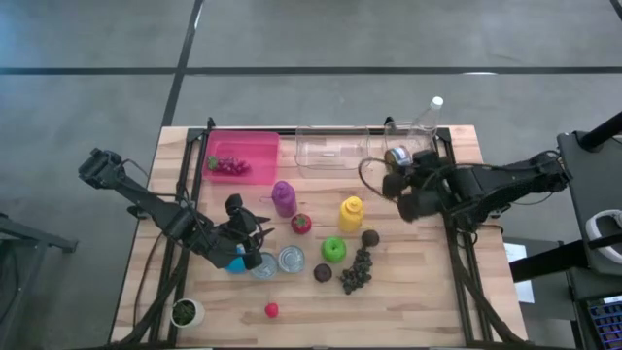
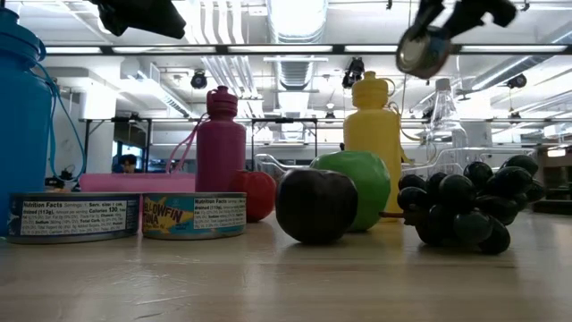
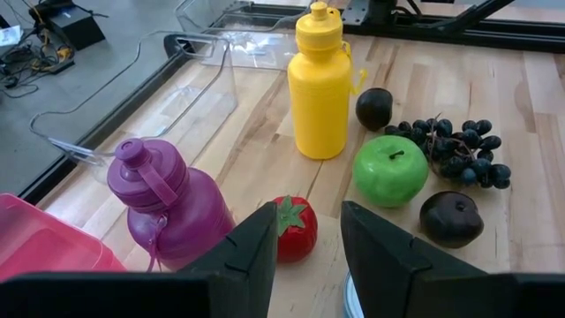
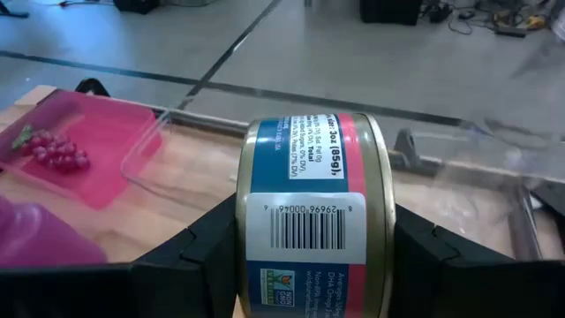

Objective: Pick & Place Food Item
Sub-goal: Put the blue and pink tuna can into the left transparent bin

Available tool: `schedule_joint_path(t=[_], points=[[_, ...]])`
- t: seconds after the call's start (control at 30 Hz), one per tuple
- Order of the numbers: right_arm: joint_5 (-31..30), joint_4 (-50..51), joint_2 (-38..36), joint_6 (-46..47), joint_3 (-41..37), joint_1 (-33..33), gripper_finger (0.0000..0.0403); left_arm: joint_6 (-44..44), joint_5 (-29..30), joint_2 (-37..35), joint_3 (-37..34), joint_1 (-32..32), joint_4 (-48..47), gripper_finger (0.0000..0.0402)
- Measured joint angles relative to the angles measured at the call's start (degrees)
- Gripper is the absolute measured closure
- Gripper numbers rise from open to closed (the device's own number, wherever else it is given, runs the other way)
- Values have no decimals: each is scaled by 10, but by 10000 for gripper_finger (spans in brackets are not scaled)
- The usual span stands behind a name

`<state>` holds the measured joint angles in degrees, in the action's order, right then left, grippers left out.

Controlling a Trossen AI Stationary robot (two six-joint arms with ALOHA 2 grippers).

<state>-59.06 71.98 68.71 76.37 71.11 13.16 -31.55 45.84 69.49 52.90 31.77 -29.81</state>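
Canned food, a small can (image 4: 313, 216) with a barcode label, was the item being moved: it sat clamped sideways between the fingers of the right gripper (image 1: 401, 180) at the right of centre in the overhead frame, lifted clear of the table (image 1: 428, 292), apparently on its way to one of the containers along the upper edge. Going from the left of that frame: a small white pot (image 1: 185, 312) sat at the lower left corner of the table, one only. The left gripper (image 1: 255, 236) hovered left of centre with its fingers parted and nothing between them, probably waiting over the cluster of cans. Under it stood a blue bottle (image 1: 236, 261) and two more flat cans (image 1: 278, 262), side by side, making three cans in all. Above, at the upper left of the table, a pink tray (image 1: 243, 154) held one bunch of red grapes (image 1: 227, 167). Next came a purple bottle (image 1: 284, 197), a small tomato (image 1: 301, 224) and, lower down, one little red fruit (image 1: 272, 310). Two clear tubs (image 1: 335, 151) lined the upper middle edge, likely as drop places. Toward the right lay a yellow bottle (image 1: 351, 213), one green apple (image 1: 333, 249), two dark plums (image 1: 370, 237) and one bunch of black grapes (image 1: 356, 272). A clear bottle (image 1: 428, 115) stood at the upper right, so four bottles altogether.
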Motion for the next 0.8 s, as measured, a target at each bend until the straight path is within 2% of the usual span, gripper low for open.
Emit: schedule_joint_path(t=[0.13, 0.27, 0.33, 0.57, 0.8], points=[[50, -87, 8, -126, 27, -71, 211, 0, 0, 0, 0, 0, 0, 270], [138, -174, 30, -253, 48, -147, 211, 0, 0, 0, 0, 0, 0, 270], [185, -187, 46, -297, 61, -182, 211, 0, 0, 0, 0, 0, 0, 271], [260, -189, 117, -341, 103, -298, 211, 0, 0, 0, 0, 0, 0, 271], [372, -190, 204, -380, 135, -399, 210, 0, 0, 0, 0, 0, 0, 272]])
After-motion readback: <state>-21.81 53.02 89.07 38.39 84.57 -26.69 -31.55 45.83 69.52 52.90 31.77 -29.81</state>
